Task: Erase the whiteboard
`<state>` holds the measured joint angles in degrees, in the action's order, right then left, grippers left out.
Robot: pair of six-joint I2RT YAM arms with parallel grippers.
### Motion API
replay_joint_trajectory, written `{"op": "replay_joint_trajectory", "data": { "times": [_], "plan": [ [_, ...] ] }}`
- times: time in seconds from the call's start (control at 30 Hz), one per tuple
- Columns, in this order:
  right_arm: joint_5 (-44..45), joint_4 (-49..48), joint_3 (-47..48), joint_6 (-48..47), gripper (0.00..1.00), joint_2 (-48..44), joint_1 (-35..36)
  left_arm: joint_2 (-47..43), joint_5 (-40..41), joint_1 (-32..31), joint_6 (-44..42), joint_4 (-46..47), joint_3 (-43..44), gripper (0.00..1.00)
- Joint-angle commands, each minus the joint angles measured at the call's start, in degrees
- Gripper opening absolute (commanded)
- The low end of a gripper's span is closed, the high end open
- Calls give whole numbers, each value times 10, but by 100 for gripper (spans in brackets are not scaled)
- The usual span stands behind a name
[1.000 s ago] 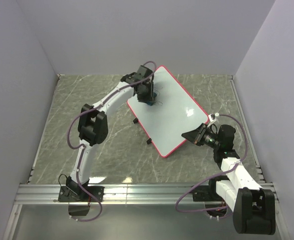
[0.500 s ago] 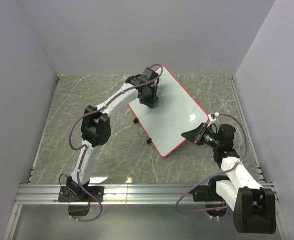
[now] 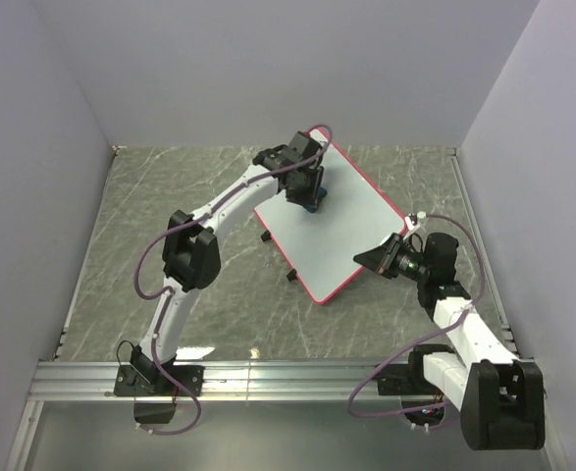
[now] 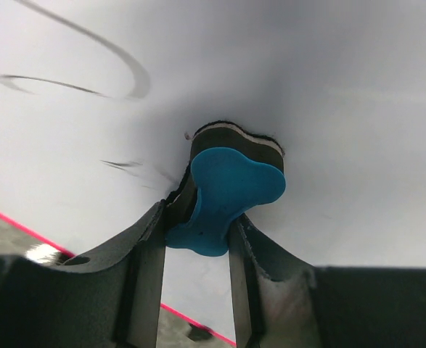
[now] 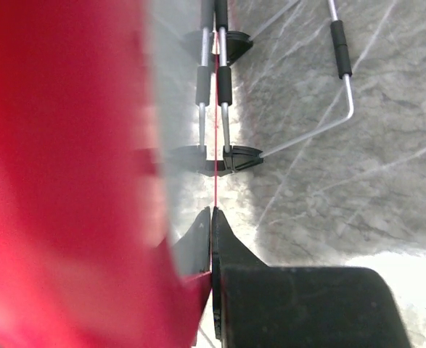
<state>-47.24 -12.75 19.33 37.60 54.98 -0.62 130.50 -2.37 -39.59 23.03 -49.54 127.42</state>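
marble table (image 3: 170,196) under whiteboard (image 3: 337,240), dark scribbles (image 4: 135,81) on whiteboard beside blue eraser (image 4: 231,192), left gripper (image 4: 202,221) pinching eraser against whiteboard, right gripper (image 5: 213,217) clamped tight on whiteboard's edge

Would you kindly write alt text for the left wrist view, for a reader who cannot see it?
The left end effector grips a blue eraser, its dark felt pad resting against the whiteboard. Dark curved pen strokes mark the board at upper left, and its red-pink rim crosses the lower left corner over grey table.
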Motion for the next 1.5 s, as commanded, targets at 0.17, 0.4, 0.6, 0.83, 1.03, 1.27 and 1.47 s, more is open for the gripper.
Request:
{"op": "replay_joint_trajectory", "data": {
  "times": [0.17,0.4,0.6,0.83,1.03,1.27,1.47],
  "plan": [
    [-29,156,102,-51,0,15,29,55,9,94,-30,48,-38,0],
    [-27,147,104,-35,0,57,33,77,-27,107,-33,65,-16,0],
    [-15,181,133,-63,0,83,35,48,-86,67,-21,83,-11,0],
    [-15,186,149,-71,0,107,36,-16,-164,3,4,155,-114,0],
    [-19,206,166,-88,0,125,39,26,-129,11,5,115,-35,0],
    [-15,243,185,-109,0,126,42,100,-60,74,9,76,27,0],
    [-14,256,194,-120,0,135,42,103,-21,105,-15,75,-43,0]
  ]
}}
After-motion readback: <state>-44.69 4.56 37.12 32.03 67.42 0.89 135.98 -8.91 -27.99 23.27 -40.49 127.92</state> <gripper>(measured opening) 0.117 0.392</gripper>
